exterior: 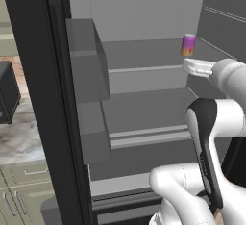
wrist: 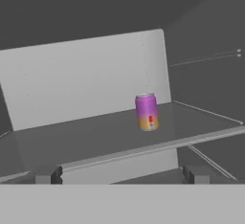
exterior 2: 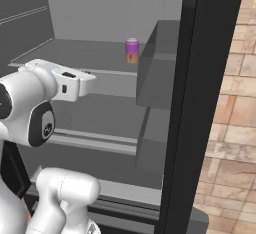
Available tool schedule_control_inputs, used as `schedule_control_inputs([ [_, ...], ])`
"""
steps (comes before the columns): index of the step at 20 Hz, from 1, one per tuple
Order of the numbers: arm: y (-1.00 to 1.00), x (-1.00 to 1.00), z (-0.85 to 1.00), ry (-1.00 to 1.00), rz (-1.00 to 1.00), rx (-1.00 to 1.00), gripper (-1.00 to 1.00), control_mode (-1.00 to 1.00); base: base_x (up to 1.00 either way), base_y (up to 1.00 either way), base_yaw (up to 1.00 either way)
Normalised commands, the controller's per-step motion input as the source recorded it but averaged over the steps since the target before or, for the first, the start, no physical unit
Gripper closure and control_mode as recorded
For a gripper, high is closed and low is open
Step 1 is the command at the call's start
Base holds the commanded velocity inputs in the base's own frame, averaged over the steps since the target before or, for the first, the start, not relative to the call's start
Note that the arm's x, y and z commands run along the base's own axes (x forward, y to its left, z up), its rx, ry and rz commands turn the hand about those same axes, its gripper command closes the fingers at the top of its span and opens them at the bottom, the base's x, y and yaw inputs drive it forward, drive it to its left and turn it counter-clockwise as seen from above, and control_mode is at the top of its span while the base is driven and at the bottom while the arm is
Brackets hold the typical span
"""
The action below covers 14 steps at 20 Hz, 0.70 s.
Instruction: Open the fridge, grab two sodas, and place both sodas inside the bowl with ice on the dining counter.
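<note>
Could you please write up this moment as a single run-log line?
fridge: open | purple-orange soda: upright on shelf, untouched | gripper: open, empty, facing soda, short of it | phase: reaching for a can

soda (wrist: pixel 147 112) on shelf (wrist: pixel 95 137) | inside fridge (exterior: pixel 144 7) | tool (wrist: pixel 122 174) before shelf

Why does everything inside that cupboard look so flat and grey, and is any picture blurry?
Left base view: even, soft light, no glare, faint shading under the fridge shelves. Right base view: same flat light; the can stays sharp. Hand view: dimmer and slightly soft, the can casting hardly any shadow.
</note>
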Motion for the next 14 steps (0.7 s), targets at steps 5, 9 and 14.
schedule_control_inputs([
  [5, -0.18, 0.32, 0.12, 0.00, 0.00, 0.00, -1.00, -1.00, 0.00, 0.00, 0.00],
  [9, -0.04, 0.27, 0.18, 0.00, -0.02, -0.01, -1.00, -1.00, 0.00, 0.00, 0.00],
  [14, 0.01, 0.02, 0.15, 0.00, -0.07, -0.05, -1.00, -1.00, 0.00, 0.00, 0.00],
])
